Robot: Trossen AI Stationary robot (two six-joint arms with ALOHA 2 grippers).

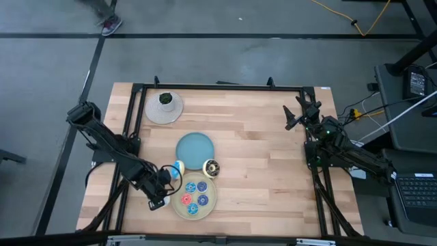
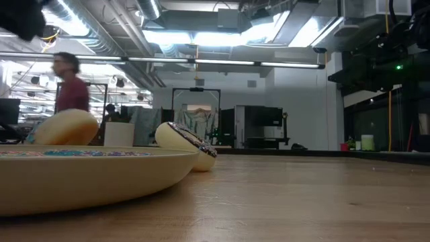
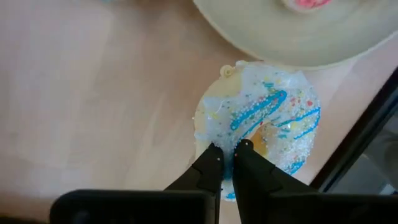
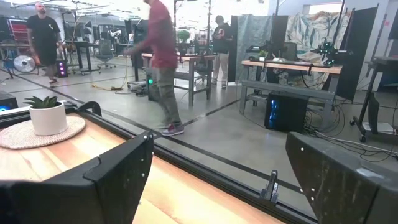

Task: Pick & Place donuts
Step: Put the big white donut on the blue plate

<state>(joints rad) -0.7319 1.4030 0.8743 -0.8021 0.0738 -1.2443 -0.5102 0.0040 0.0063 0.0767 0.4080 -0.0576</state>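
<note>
Left end effector (image 3: 226, 152) clenched, fingertips pinching the white-sprinkled donut (image 3: 261, 118), held up off the bench (image 1: 273, 164) just beside the beige plate (image 1: 213, 197) rim. Likely light, stiff, glossy and slippery; best gripped across the ring wall through its hole. Right end effector (image 4: 217, 180) spread wide, idle at far bench edge

Beige plate (image 3: 298, 37) cut off by left wrist view's edge; donuts on plate (image 1: 194, 195) too small to tell toppings in high view; left gripper (image 3: 227, 155) fingertips cover part of white-sprinkled donut (image 3: 261, 118)
</note>
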